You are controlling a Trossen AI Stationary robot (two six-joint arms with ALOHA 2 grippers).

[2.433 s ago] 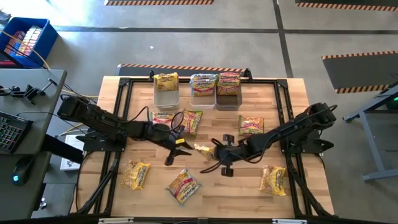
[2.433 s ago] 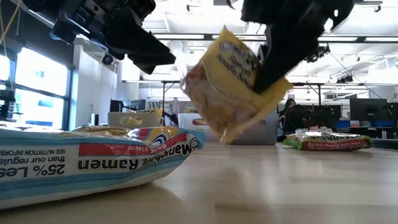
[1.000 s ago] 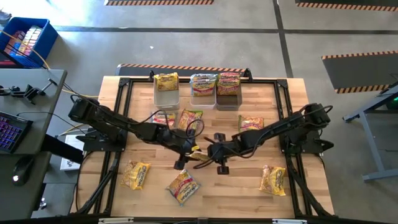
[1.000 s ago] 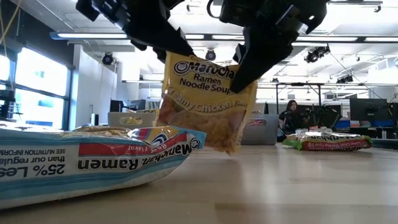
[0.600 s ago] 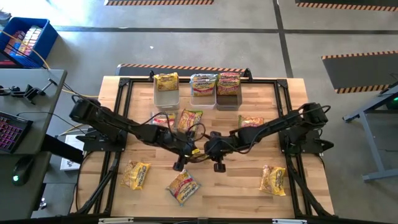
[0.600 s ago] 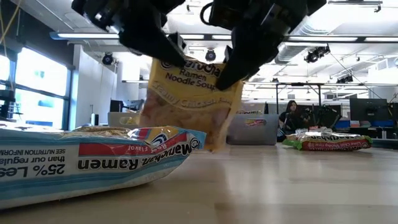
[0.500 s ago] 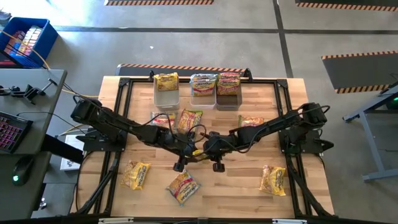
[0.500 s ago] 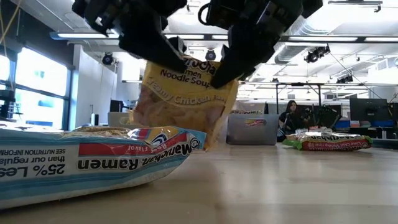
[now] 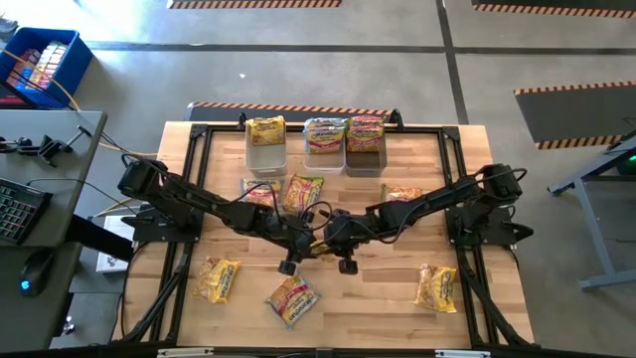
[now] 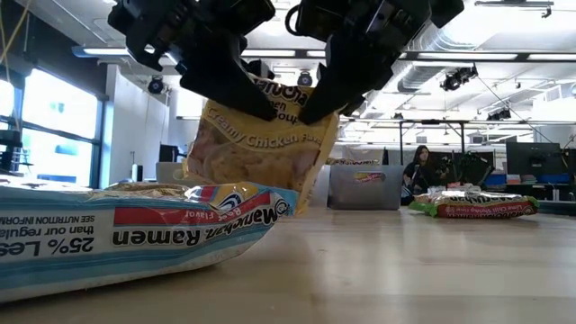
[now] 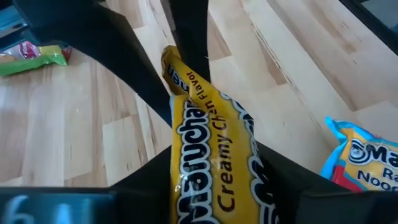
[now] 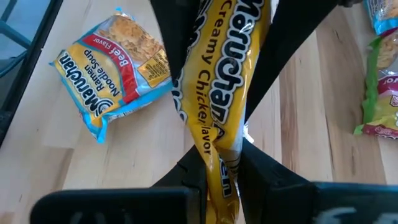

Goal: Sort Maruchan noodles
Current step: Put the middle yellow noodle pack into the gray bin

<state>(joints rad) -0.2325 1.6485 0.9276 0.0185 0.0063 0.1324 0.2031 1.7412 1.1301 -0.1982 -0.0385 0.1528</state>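
Ten packets show in all: one in the air, six loose on the table [image 9: 467, 179], and three in the bins.

The left gripper [image 10: 241, 90] sits at the upper left edge of the Creamy Chicken packet [image 10: 256, 153]. That packet runs right through it in the left wrist view, but I cannot tell whether it has clamped yet. Out to its left on the near-edge side lies one loose packet [image 9: 217, 278]. A second [image 9: 260, 189] lies just behind the left gripper on the bin side, partly under the arm. A third [image 9: 292, 298], with a blue border, lies in front of the left gripper toward the near edge. A fourth [image 9: 305, 192] lies on the bin side between the two grippers.

The right gripper [image 10: 317, 99] is pinched tight on the upper right edge of the Creamy Chicken packet, which hangs clear of the wood between the two grippers, over mid-table. To the right gripper's right on the bin side, a fifth loose packet [image 9: 400, 195] lies partly under the right arm. A sixth [image 9: 436, 286] lies farther right, toward the near edge.

Three bins stand in a row at the far edge, beyond both grippers: a clear bin [image 9: 266, 154], a second clear bin [image 9: 325, 154] and a dark bin [image 9: 365, 159]. Each is topped by one packet [image 9: 265, 129] [image 9: 325, 130] [image 9: 366, 127].
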